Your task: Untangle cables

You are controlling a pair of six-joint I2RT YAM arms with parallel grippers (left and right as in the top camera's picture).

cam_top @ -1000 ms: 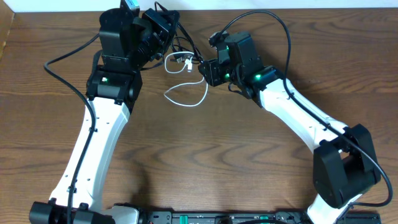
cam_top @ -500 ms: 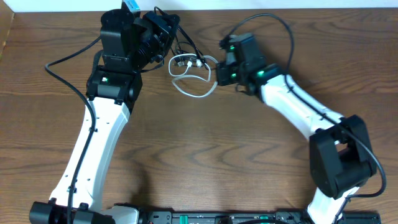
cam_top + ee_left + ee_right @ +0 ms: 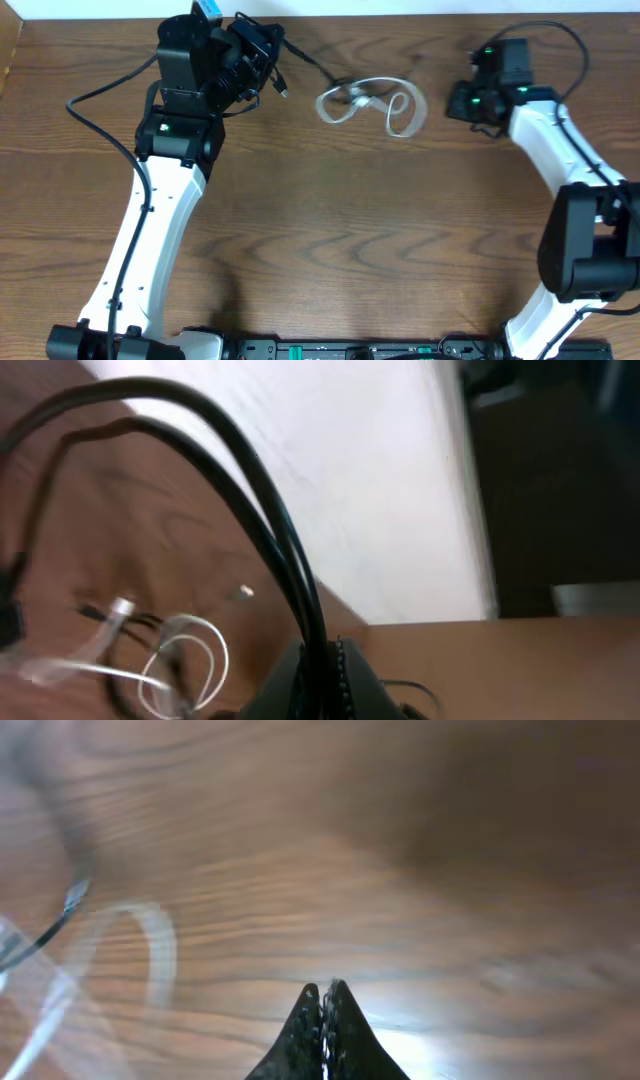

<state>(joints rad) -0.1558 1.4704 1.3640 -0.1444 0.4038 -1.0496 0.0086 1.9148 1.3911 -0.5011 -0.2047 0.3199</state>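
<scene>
Brown wood table [image 3: 330,230] seen overhead: the white cable [image 3: 372,103] lies in loose loops left of the right gripper [image 3: 455,104], and the thin black cable [image 3: 312,67] trails from the left gripper [image 3: 265,55]. Left wrist: jaws clamp black strands, with blurred white loops [image 3: 188,660] beyond. Right wrist: fingers [image 3: 310,1020] pressed together, empty, with the cable blurred to the left.

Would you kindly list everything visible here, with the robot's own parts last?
table: one, brown wood, under everything
white cable: one, white, looped at far centre, blurred
black cable: one, thin black, just left of the white loops
wall: one, white, beyond the far edge
left arm: one, white and black, left side
right arm: one, white and black, right side
left gripper: one, black, far left, fingers hidden
right gripper: one, black, far right, shut
</scene>
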